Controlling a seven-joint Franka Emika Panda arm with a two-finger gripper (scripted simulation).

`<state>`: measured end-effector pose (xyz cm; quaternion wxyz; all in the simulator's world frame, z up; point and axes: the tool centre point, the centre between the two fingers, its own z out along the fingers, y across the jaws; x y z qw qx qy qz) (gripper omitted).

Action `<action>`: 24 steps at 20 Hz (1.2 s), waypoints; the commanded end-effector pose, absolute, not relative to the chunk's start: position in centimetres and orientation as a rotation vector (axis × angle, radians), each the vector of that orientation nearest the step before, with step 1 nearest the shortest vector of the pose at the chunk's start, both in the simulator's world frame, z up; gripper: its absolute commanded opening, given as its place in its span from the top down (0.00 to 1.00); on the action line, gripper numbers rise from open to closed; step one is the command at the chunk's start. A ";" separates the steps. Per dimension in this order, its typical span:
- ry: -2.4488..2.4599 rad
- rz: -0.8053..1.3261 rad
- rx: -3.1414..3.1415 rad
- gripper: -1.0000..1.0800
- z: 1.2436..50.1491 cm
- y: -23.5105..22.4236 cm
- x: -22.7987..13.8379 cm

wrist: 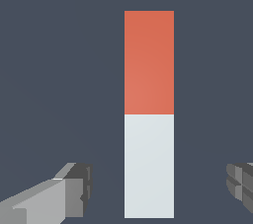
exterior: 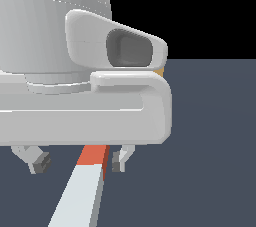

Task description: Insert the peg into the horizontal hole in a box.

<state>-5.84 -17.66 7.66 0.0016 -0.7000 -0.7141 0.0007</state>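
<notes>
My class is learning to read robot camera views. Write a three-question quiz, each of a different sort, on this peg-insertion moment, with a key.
1. True or false: the gripper is shut on the peg.
2. Multiple choice: in the wrist view, the peg lies (A) between the two fingers, apart from both; (B) outside them; (C) pressed against one.
3. Fill in: the peg's two colours are white and ____.

Key: 1 false, the fingers stand wide apart with floor showing on either side of the peg; 2 A; 3 orange-red.

Flat slate-blue floor (exterior: 215,146) under a plain black backdrop (exterior: 200,11)
</notes>
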 end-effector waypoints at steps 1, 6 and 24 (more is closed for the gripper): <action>-2.244 0.001 -2.198 0.04 7.2 -18.7 -6.0; -2.241 0.002 -2.201 0.04 7.1 -19.2 -6.1; -2.243 0.000 -2.200 0.04 2.0 -19.4 -6.0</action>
